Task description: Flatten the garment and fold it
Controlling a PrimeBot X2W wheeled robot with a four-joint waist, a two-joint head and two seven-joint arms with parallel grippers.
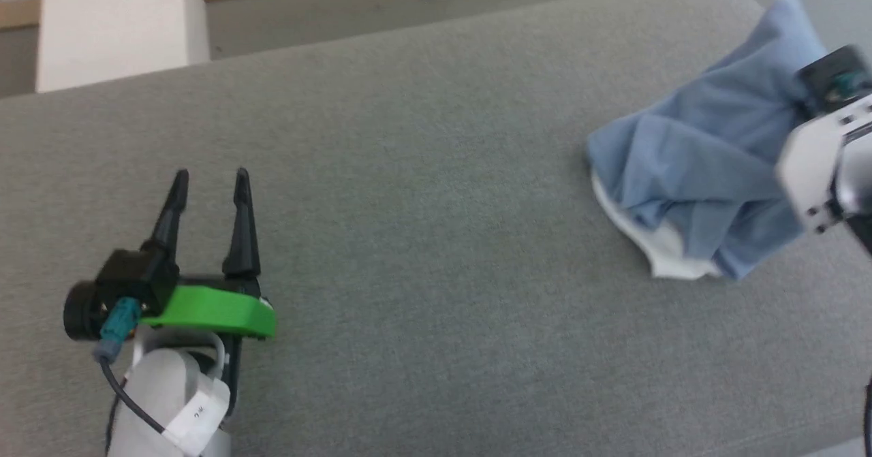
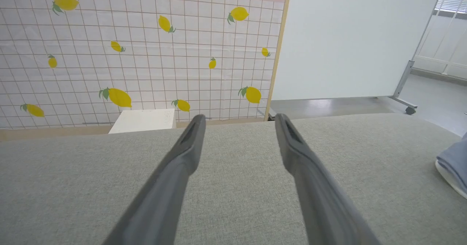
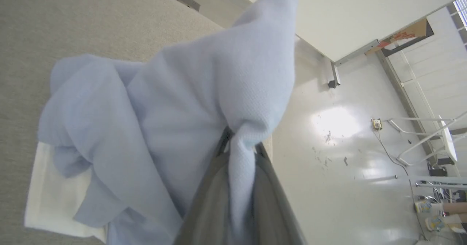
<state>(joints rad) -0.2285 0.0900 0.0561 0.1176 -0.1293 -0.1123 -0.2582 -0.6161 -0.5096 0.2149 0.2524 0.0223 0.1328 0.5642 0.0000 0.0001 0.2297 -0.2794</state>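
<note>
while the left tool (image 1: 211, 174) gapes empty, right tool (image 3: 241, 148) pinches garment (image 3: 164, 102), wrist view confirms

The left claw (image 1: 211, 174) is over the grey cushion (image 1: 422, 253), and its two black fingers (image 1: 240, 225) are spread apart and point up. Far off to the claw's right is the blue shirt (image 1: 702, 150), all bunched up, with a white bit at its bottom edge. The right arm (image 1: 814, 171) has pinched the shirt's far side and holds it up. Past the claw's tips stands a white block (image 1: 112, 28)
</note>
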